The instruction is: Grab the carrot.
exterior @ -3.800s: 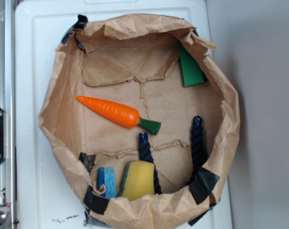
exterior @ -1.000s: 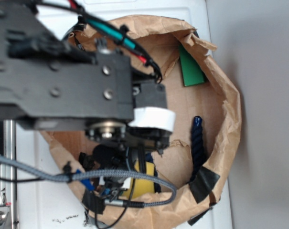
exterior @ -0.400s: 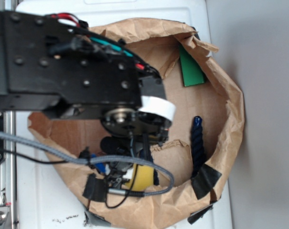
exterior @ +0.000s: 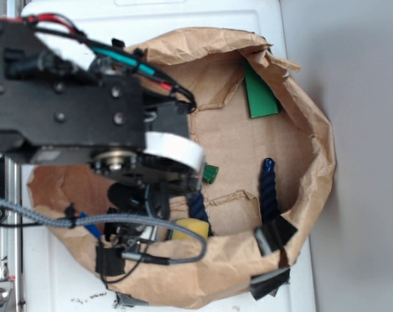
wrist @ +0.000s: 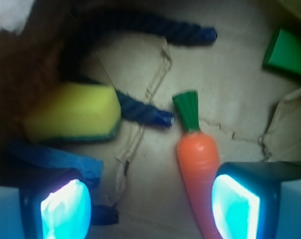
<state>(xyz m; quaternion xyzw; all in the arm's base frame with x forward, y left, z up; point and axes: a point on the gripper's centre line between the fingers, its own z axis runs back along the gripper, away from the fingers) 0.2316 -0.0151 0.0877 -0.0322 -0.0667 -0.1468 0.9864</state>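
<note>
The carrot [wrist: 197,162] lies on the floor of the brown paper bag, orange and glossy, its green stem cap [wrist: 186,108] pointing away from me. My gripper [wrist: 150,209] is open above it. The carrot's body runs between the fingers, close beside the right pad [wrist: 236,208] and far from the left pad [wrist: 65,209]. I cannot tell if it touches the right pad. In the exterior view my arm [exterior: 86,117] covers the gripper and nearly all of the carrot; only the stem cap [exterior: 210,173] shows.
The crumpled bag wall [exterior: 316,136] rings the work area. Inside lie a yellow sponge [wrist: 73,112], a blue sponge [wrist: 50,157], a bent dark blue rope and a flat green wedge block [exterior: 258,91].
My arm has come in over the bag and shifted left across the exterior view, uncovering the carrot's stem cap. The bag's near rim has been pushed out of shape.
</note>
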